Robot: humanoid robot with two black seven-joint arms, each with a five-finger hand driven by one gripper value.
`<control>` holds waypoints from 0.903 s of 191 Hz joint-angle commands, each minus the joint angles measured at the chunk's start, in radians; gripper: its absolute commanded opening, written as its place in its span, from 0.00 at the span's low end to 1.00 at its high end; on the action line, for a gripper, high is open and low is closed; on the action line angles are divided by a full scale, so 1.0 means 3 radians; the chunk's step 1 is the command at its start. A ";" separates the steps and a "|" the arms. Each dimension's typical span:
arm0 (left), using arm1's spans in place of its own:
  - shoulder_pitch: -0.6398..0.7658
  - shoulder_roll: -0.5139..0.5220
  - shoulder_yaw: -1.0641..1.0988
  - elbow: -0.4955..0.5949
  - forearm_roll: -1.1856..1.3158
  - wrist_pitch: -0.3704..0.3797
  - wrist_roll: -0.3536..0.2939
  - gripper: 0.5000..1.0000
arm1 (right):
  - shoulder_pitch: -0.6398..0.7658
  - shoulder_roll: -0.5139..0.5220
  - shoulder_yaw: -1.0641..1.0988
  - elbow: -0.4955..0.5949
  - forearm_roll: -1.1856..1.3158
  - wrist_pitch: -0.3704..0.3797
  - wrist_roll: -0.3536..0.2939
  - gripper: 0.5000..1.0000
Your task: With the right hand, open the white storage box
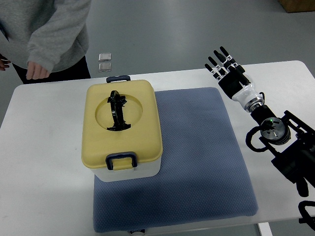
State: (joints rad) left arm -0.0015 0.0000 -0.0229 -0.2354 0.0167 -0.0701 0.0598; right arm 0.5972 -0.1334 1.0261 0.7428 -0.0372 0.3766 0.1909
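Box not yet opened, right hand waiting off to the side.

The storage box (123, 130) is sitting shut on the blue mat (197, 162), yellow lid (140, 105) down and both latches (121, 161) looking fastened; the right hand (224, 66) is hovering well apart, fingers spread, holding nothing. No readable labels are showing.

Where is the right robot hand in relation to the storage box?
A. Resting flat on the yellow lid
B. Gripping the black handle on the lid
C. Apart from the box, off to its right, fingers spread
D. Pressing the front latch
C: the right robot hand is over the table's far right part, fingers spread, well clear of the storage box, whose lid is on.
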 commanded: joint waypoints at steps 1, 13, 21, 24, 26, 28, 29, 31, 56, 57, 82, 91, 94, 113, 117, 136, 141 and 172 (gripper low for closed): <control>0.0000 0.0000 0.0005 -0.0003 0.0006 -0.0002 0.0000 1.00 | -0.0002 0.0000 -0.0020 -0.0001 0.0001 -0.0003 0.0003 0.88; 0.0000 0.0000 0.0010 -0.0008 0.0006 -0.0002 0.0000 1.00 | -0.0002 0.0000 -0.0025 0.0004 0.0001 -0.0003 0.0003 0.88; 0.0000 0.0000 0.0005 -0.0008 0.0006 -0.0007 0.0000 1.00 | -0.0002 0.0000 -0.0025 -0.0001 0.0001 -0.0003 0.0003 0.88; 0.0000 0.0000 0.0000 -0.0008 0.0001 -0.0007 0.0000 1.00 | -0.0002 0.0000 -0.0025 -0.0001 0.0001 -0.0003 0.0003 0.88; 0.0000 0.0000 0.0000 -0.0008 -0.0004 -0.0007 0.0000 1.00 | -0.0002 0.0000 -0.0025 0.0004 0.0006 -0.0008 0.0003 0.88; 0.0000 0.0000 -0.0005 -0.0008 -0.0004 -0.0012 0.0000 1.00 | -0.0002 0.0000 -0.0025 0.0004 0.0001 -0.0008 0.0003 0.88; 0.0000 0.0000 -0.0005 -0.0008 -0.0004 -0.0012 0.0000 1.00 | -0.0002 0.0000 -0.0025 0.0004 0.0001 -0.0008 0.0003 0.88; 0.0000 0.0000 -0.0005 -0.0008 -0.0010 -0.0012 0.0000 1.00 | -0.0002 0.0000 -0.0025 0.0004 0.0001 -0.0008 0.0003 0.88; 0.0000 0.0000 -0.0005 -0.0003 -0.0010 -0.0012 0.0000 1.00 | 0.0044 -0.0041 -0.0091 0.0004 -0.0014 -0.0013 -0.0013 0.88; 0.0000 0.0000 -0.0005 -0.0003 -0.0010 -0.0012 0.0000 1.00 | 0.0044 -0.0041 -0.0091 0.0004 -0.0014 -0.0013 -0.0013 0.88; 0.0000 0.0000 -0.0005 -0.0003 -0.0010 -0.0012 0.0000 1.00 | 0.0305 -0.0245 -0.0424 0.0019 -0.0361 -0.0003 -0.0140 0.88; 0.0000 0.0000 -0.0005 -0.0008 -0.0010 -0.0012 0.0000 1.00 | 0.0443 -0.0363 -0.0536 0.0024 -0.0576 0.0008 -0.0202 0.88; 0.0000 0.0000 -0.0005 -0.0013 -0.0010 -0.0017 0.0000 1.00 | 0.0515 -0.0424 -0.0608 0.0024 -0.0694 0.0018 -0.0227 0.88; -0.0005 0.0000 -0.0005 -0.0028 -0.0010 -0.0032 0.0000 1.00 | 0.1021 -0.0742 -0.1063 0.0060 -0.1507 0.0202 -0.0422 0.88; -0.0005 0.0000 -0.0005 -0.0033 -0.0004 -0.0037 0.0000 1.00 | 0.1148 -0.0808 -0.1180 0.0081 -0.1716 0.0294 -0.0452 0.88; -0.0010 0.0000 -0.0005 -0.0039 -0.0004 -0.0043 0.0000 1.00 | 0.1573 -0.0977 -0.1564 0.0157 -0.2325 0.0596 -0.0503 0.88; -0.0010 0.0000 -0.0005 -0.0039 0.0001 -0.0043 0.0000 1.00 | 0.2074 -0.1084 -0.1988 0.0208 -0.2871 0.0781 -0.0503 0.88; -0.0026 0.0000 -0.0005 -0.0039 0.0001 -0.0048 0.0000 1.00 | 0.2913 -0.1069 -0.2597 0.0597 -0.3736 0.0781 -0.0422 0.88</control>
State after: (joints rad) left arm -0.0049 0.0001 -0.0245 -0.2470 0.0168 -0.0836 0.0600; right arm 1.3106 -0.4557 0.3574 0.8312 -0.9882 0.6034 0.0432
